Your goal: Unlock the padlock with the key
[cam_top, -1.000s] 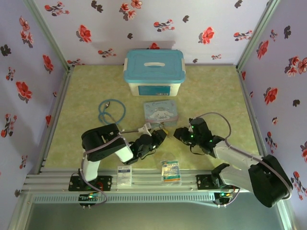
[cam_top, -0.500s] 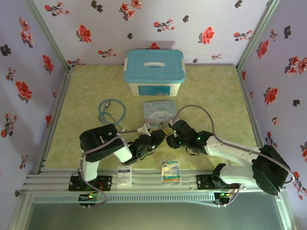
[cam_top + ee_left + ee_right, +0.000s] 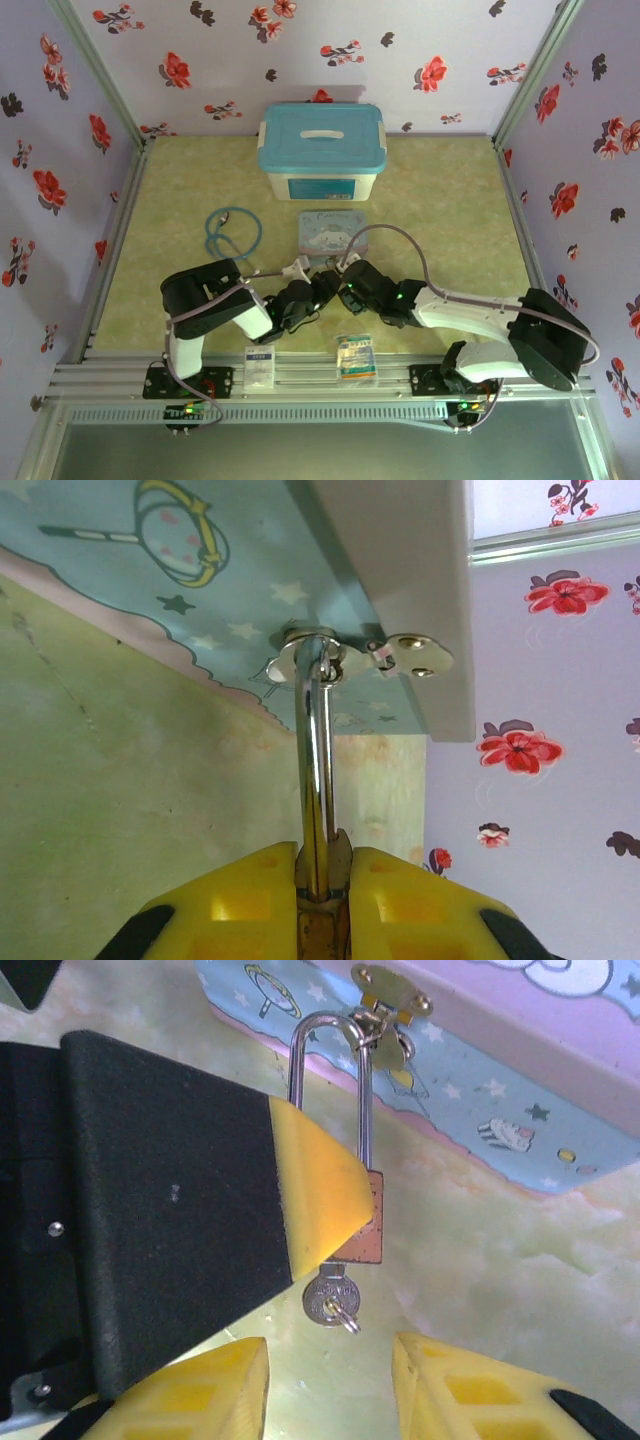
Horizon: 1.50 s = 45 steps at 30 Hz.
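The brass padlock point(image 3: 369, 1225) hangs by its thin shackle point(image 3: 317, 770) from the hasp point(image 3: 330, 660) of the cartoon tin point(image 3: 335, 232). My left gripper point(image 3: 323, 865) is shut on the padlock's body, and its black and yellow finger point(image 3: 315, 1195) covers most of the body in the right wrist view. The small grey key point(image 3: 330, 1300) sticks out of the padlock's underside, with a tiny ring through its head. My right gripper point(image 3: 330, 1380) is open just below the key, one yellow finger on each side, touching nothing. In the top view the two grippers point(image 3: 325, 285) point(image 3: 348, 280) meet in front of the tin.
A blue-lidded white box point(image 3: 322, 150) stands behind the tin. A blue stethoscope point(image 3: 232, 232) lies coiled to the left. Two small packets point(image 3: 260, 365) point(image 3: 356, 357) rest on the front rail.
My right arm has moved a little to the left, turning its gripper and bringing it closer to the left gripper. The left arm has barely moved.
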Available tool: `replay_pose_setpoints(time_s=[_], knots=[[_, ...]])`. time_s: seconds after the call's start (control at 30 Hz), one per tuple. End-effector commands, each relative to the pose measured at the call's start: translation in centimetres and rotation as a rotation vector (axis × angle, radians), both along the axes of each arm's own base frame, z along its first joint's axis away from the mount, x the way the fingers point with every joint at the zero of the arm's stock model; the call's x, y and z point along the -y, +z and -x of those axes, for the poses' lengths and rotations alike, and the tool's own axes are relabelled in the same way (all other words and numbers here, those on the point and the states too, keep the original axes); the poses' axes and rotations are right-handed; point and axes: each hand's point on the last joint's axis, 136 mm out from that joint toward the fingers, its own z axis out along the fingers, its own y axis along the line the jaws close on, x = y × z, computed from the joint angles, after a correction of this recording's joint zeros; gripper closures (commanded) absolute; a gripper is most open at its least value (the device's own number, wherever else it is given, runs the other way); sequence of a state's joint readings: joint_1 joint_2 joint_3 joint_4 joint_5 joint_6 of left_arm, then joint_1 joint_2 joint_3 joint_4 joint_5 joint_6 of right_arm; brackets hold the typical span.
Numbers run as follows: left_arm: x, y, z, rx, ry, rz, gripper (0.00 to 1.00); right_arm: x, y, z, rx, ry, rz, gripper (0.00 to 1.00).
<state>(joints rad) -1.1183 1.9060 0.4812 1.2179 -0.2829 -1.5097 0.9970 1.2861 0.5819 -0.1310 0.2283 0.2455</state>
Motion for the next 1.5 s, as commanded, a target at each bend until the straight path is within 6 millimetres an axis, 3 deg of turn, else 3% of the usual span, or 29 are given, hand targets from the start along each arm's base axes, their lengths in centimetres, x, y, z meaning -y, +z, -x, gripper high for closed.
replay_pose_setpoints(time_s=[0.0,0.13,0.3,0.67,0.9,1.03,1.1,1.2,1.47], knots=[[1.2,4.0,0.3,0.060,-0.031,0.119,1.00,-0.4,-0.3,-0.8,0.051,0.010,0.013,0.67],[1.1,3.7,0.3,0.053,-0.027,0.116,1.00,0.5,-0.4,-0.4,0.045,-0.041,-0.038,0.74],[1.1,3.6,0.3,0.050,-0.028,0.117,1.00,1.7,-0.6,0.4,0.052,-0.059,-0.080,0.67],[1.0,4.1,0.3,0.055,-0.034,0.125,1.00,-1.0,-0.6,-0.6,0.119,0.016,0.025,0.64],[1.3,3.6,0.7,0.034,-0.046,0.128,1.00,-1.4,0.4,-2.9,0.229,-0.022,0.132,0.76],[1.2,3.6,0.8,0.038,-0.046,0.125,1.00,-1.6,-0.4,-2.6,0.209,-0.012,0.127,0.81],[1.1,3.4,0.7,0.035,-0.042,0.122,1.00,-2.0,-0.9,-1.8,0.171,0.016,0.085,0.85],[0.9,2.9,0.8,0.021,-0.038,0.117,1.00,-4.0,-1.4,0.4,0.032,0.092,-0.119,0.86],[0.4,2.6,0.8,0.026,-0.035,0.100,0.98,-4.9,-2.0,0.6,-0.183,0.042,-0.384,0.89]])
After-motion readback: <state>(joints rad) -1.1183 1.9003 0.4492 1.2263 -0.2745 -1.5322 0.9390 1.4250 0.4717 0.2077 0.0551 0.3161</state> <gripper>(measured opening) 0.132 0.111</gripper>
